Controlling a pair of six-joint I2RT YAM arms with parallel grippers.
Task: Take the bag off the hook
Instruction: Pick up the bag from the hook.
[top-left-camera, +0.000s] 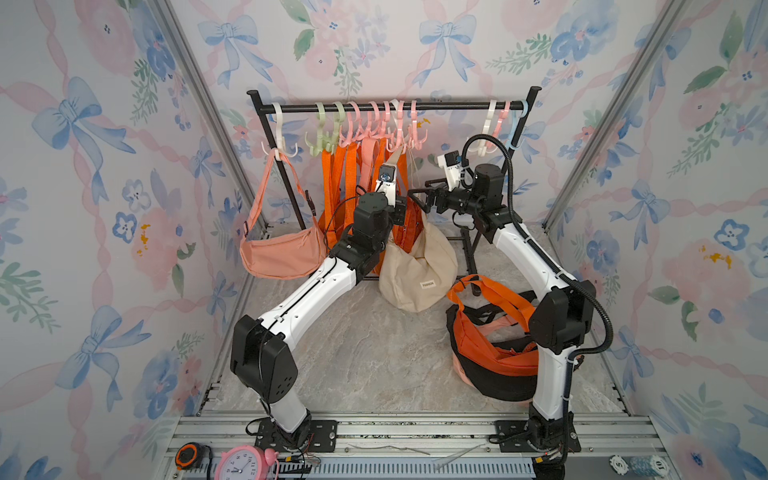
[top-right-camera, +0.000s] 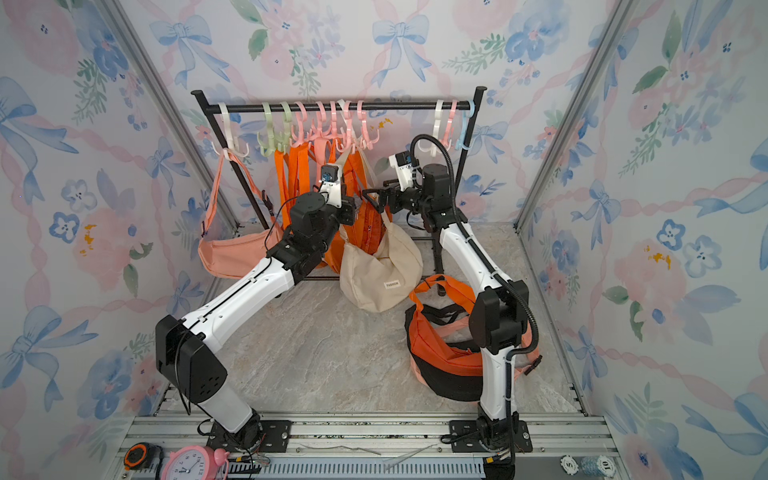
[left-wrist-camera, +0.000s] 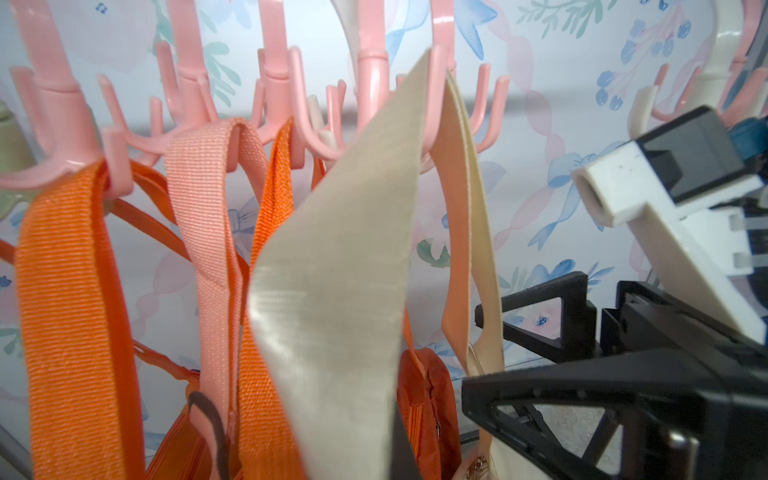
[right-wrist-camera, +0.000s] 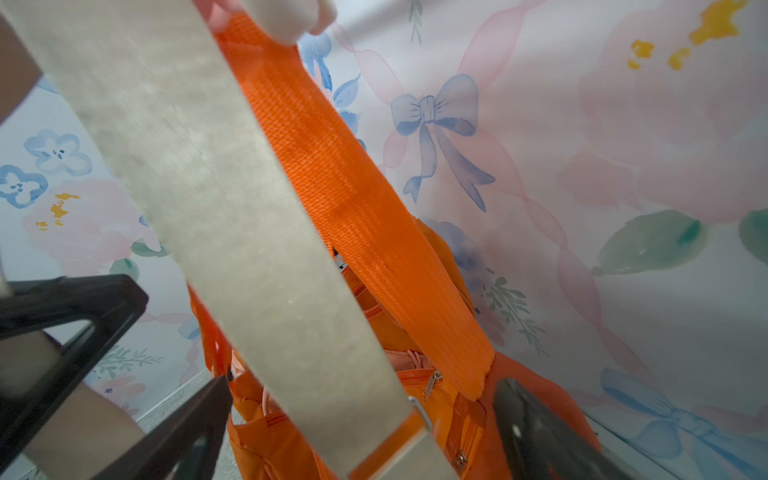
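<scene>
**Unhooking the cream bag: strap gripped, lift-off pending**

The cream bag (top-left-camera: 419, 270) hangs at the centre of both top views. Its body sags low, to the marble floor (top-left-camera: 365, 353) or just above it; which, the frames do not show. Its cream strap (left-wrist-camera: 340, 249) loops over one prong of a pink hook (left-wrist-camera: 370, 83), seen in the upper middle of the left wrist view. The bag is therefore not yet off the hook.

The left gripper (top-left-camera: 400, 210) is clenched. Judging from the left wrist view, where the strap runs straight down toward that camera, it is clamped on the front run of the strap, below the hook. The right gripper (top-left-camera: 419, 199) stands released, jaws wide. In the right wrist view the strap (right-wrist-camera: 232, 232) passes between its two fingers without being pinched.

Step in hand: securing the strap before lift-off.

The next move calls for raising the strap loop above the prong tip, then drawing it toward the front of the frame, clear of the hook.

Caution: orange straps (left-wrist-camera: 70, 291) and a peach strap (left-wrist-camera: 208, 208) hang on neighbouring prongs just beside it. An orange bag (top-left-camera: 411, 232) hangs directly behind the cream one. Any of these could snag during the lift.
</scene>
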